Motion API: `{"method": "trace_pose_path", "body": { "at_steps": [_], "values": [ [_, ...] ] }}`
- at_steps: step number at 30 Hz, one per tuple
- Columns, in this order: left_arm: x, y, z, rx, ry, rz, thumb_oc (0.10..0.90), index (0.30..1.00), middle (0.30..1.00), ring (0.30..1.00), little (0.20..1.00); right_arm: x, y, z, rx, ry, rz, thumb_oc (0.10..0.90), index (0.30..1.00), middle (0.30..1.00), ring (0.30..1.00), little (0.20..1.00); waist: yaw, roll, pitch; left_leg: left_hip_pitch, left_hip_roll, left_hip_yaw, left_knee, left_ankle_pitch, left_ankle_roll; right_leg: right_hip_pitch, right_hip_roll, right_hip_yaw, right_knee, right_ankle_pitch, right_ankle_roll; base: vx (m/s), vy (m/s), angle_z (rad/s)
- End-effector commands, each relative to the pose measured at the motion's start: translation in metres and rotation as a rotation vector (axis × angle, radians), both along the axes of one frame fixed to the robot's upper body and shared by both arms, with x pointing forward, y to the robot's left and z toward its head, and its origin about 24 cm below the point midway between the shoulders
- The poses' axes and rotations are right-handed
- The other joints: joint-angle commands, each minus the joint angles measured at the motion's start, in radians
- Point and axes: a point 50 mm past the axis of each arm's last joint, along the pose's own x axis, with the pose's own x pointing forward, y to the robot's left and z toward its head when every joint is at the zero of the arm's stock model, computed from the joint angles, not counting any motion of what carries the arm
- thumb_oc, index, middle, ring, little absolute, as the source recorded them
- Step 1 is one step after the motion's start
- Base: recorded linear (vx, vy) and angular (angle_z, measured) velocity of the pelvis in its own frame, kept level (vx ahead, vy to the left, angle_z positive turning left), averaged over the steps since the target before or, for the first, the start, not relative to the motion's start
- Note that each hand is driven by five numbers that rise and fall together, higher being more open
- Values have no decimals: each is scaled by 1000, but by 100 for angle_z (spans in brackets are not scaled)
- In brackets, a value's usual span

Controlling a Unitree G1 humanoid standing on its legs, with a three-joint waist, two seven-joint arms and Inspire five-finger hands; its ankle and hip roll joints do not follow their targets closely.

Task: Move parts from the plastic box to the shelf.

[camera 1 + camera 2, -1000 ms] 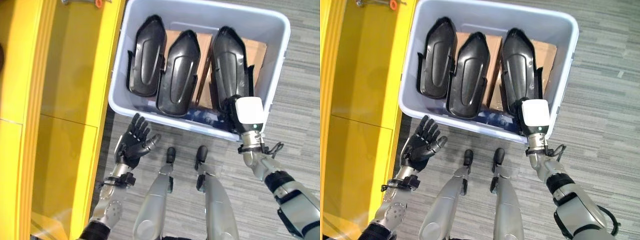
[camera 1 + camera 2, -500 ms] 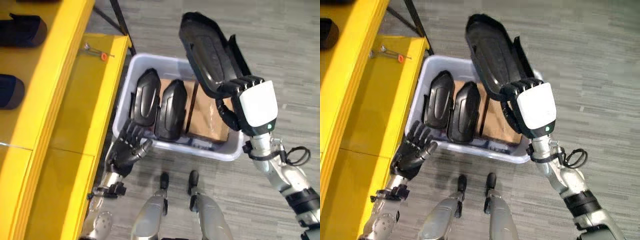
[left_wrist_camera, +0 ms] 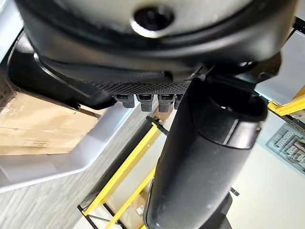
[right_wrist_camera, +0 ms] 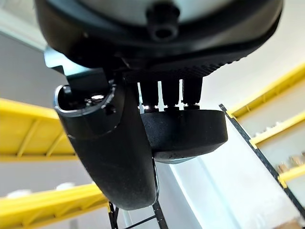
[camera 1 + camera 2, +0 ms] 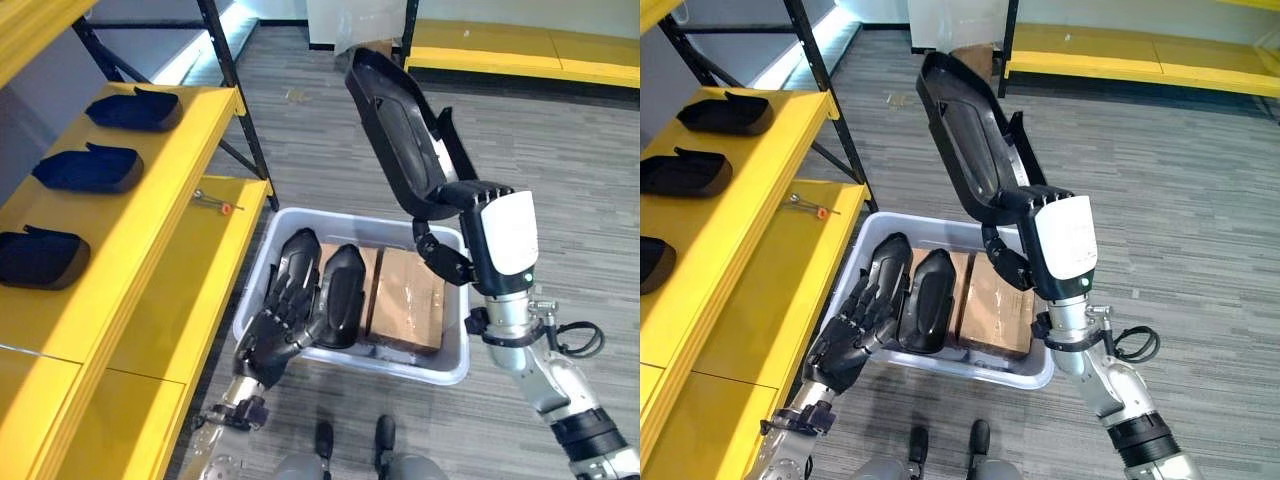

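Observation:
My right hand (image 5: 500, 238) is shut on the lower end of a long black moulded part (image 5: 395, 130) and holds it tilted, high above the pale plastic box (image 5: 445, 365). In the right wrist view my fingers curl round the part's edge (image 4: 186, 133). Two more black parts (image 5: 295, 268) (image 5: 342, 295) stand side by side in the box's left half. My left hand (image 5: 272, 335) is open, fingers spread, at the box's near left wall in front of those parts. On my left runs the yellow shelf (image 5: 150, 250), with three dark parts (image 5: 88, 168) on its upper level.
A brown cardboard block (image 5: 408, 300) lies in the box's right half. A small tool with an orange tip (image 5: 215, 202) rests on the lower shelf board. A dark shelf upright (image 5: 235, 90) stands behind it. Another low yellow shelf (image 5: 520, 45) runs along the far side.
The right hand has lifted the rightmost black part out of the box and raised it high. The left hand has come up to the box's near wall. The camera has tilted upward.

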Motion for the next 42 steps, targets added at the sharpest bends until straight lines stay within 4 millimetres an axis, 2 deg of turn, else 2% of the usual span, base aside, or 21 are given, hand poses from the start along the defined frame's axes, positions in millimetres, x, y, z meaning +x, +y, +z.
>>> {"method": "trace_pose_path", "body": {
  "at_steps": [1, 4, 5, 6, 7, 8, 10, 12, 16, 18, 23, 26, 29, 32, 34, 36, 37, 38, 39, 40, 42],
  "values": [
    [0, 0, 13, 17, -102, 32, 900, 1000, 1000, 1000, 1000, -13, 30, 39, 98, -161, 211, 400, 300, 300, 300, 300, 11, -31, -122, -39, -20, 2, 33, -16, 1, 35, -10, 26, 7, -37, 36, 16, -37, -2],
    [-2, 2, 12, 18, -93, 58, 900, 1000, 1000, 1000, 1000, -16, 37, 34, 78, -123, 250, 400, 300, 300, 300, 300, 14, -26, -122, -41, -17, 2, 26, -9, -2, 37, -10, 15, 3, -38, 34, 0, 0, 0],
    [-2, 3, 12, 13, -95, 64, 900, 1000, 1000, 1000, 1000, -18, 38, 31, 65, -109, 258, 400, 300, 300, 300, 300, 13, -24, -120, -46, -13, 28, 29, -9, -6, 36, -14, -5, 5, -42, 33, -68, 6, 4],
    [0, 2, 13, 8, -99, 56, 900, 1000, 1000, 1000, 1000, -19, 38, 32, 61, -101, 255, 400, 300, 300, 300, 300, 7, -23, -118, -55, -3, 63, 36, -8, -12, 29, -20, -32, 13, -48, 33, -202, 3, 23],
    [3, -2, 14, 7, -117, 8, 900, 1000, 1000, 1000, 1000, -19, 34, 31, 46, -104, 216, 400, 300, 300, 300, 300, -13, -25, -113, -71, 34, 192, 62, -11, -24, 18, -44, -108, 22, -55, 34, -255, 15, 59],
    [5, -5, 15, 11, -130, -17, 900, 1000, 1000, 1000, 1000, -18, 31, 31, 41, -106, 196, 400, 300, 300, 300, 300, -25, -26, -112, -75, 57, 254, 71, -12, -29, 13, -55, -145, 25, -56, 34, -206, 42, 94],
    [6, -7, 15, 8, -144, -41, 900, 1000, 1000, 1000, 1000, -18, 27, 30, 36, -108, 174, 400, 300, 300, 300, 300, -39, -27, -112, -62, 88, 309, 80, -28, -42, 18, -67, -181, 30, -68, 41, -81, 81, 138],
    [8, -9, 17, 2, -149, -33, 900, 1000, 1000, 1000, 1000, -18, 24, 29, 31, -104, 169, 400, 300, 300, 300, 300, -56, -28, -114, -40, 139, 372, 101, -10, -56, 23, -83, -220, 34, -70, 41, -94, 162, 129],
    [13, -10, 23, 57, -157, -3, 900, 1000, 1000, 1000, 1000, -23, 22, 31, 25, -104, 191, 400, 300, 300, 300, 300, -73, -28, -125, -14, 222, 429, 116, 71, -96, 36, -93, -257, 22, -69, 36, -67, 178, 45],
    [14, -8, 27, 62, -176, 16, 900, 1000, 1000, 1000, 1000, -27, 21, 32, 18, -106, 219, 400, 300, 300, 300, 300, -76, -26, -134, 0, 241, 433, 107, 95, -110, 40, -99, -265, 13, -62, 39, -63, 240, 30],
    [16, 7, 35, 137, -177, 130, 900, 1000, 1000, 1000, 1000, -34, 24, 32, 24, -93, 269, 400, 300, 300, 300, 300, -61, -21, -152, 29, 208, 480, 45, 70, -102, 76, -136, -316, -28, -21, 77, -106, 438, 37],
    [15, 25, 46, 209, -190, 257, 900, 1000, 1000, 1000, 1000, -35, 25, 30, 49, -71, 268, 400, 300, 300, 300, 300, -30, -34, -157, 60, 159, 467, 9, -2, -64, 93, -182, -345, -38, 18, 124, -122, 454, 55],
    [16, 31, 56, 339, -232, 246, 900, 1000, 1000, 1000, 1000, -34, 29, 31, 93, -64, 259, 400, 300, 300, 300, 300, 26, -56, -151, 74, 101, 415, -3, -44, -25, 97, -236, -378, -37, 70, 176, -137, 453, 97],
    [17, 26, 56, 309, -224, 139, 900, 1000, 1000, 1000, 1000, -31, 30, 34, 104, -71, 252, 400, 300, 300, 300, 300, 61, -61, -137, 59, 54, 367, -7, -54, 0, 99, -268, -387, -19, 93, 191, -166, 348, 131],
    [19, 20, 55, 278, -216, 76, 900, 1000, 1000, 1000, 1000, -29, 31, 35, 108, -67, 239, 400, 300, 300, 300, 300, 66, -59, -135, 50, 33, 328, -20, -51, 13, 89, -270, -356, 12, 82, 186, -97, 199, 79],
    [20, 13, 52, 248, -213, 2, 900, 1000, 1000, 1000, 1000, -27, 32, 34, 106, -63, 222, 400, 300, 300, 300, 300, 56, -54, -137, 38, 21, 271, -29, -42, 25, 75, -260, -281, 55, 59, 176, -56, 137, 63],
    [21, 11, 51, 245, -210, -9, 900, 1000, 1000, 1000, 1000, -27, 32, 33, 103, -62, 222, 400, 300, 300, 300, 300, 51, -55, -136, 24, 17, 269, -27, -25, 34, 63, -259, -276, 64, 64, 163, -48, 88, 89],
    [21, 8, 50, 243, -207, -36, 900, 1000, 1000, 1000, 1000, -27, 31, 33, 103, -60, 209, 400, 300, 300, 300, 300, 42, -54, -138, 18, 12, 239, -31, -21, 41, 55, -237, -231, 78, 50, 156, -16, 128, 120],
    [23, 2, 49, 249, -201, -83, 900, 1000, 1000, 1000, 1000, -27, 27, 32, 102, -47, 188, 400, 300, 300, 300, 300, 17, -53, -146, 10, 2, 177, -43, -13, 52, 35, -169, -135, 108, 3, 141, 79, 148, 126],
    [24, 0, 48, 264, -191, -79, 900, 1000, 1000, 1000, 1000, -28, 25, 32, 101, -37, 189, 400, 300, 300, 300, 300, 6, -55, -152, 10, -4, 151, -49, -13, 56, 32, -132, -98, 115, -25, 133, 94, 159, 128],
    [25, -1, 49, 265, -186, -70, 900, 1000, 1000, 1000, 1000, -29, 24, 33, 97, -28, 197, 400, 300, 300, 300, 300, -3, -58, -159, 9, -14, 126, -54, -15, 60, 30, -99, -69, 113, -44, 121, 70, 107, 129]
  ]
}}
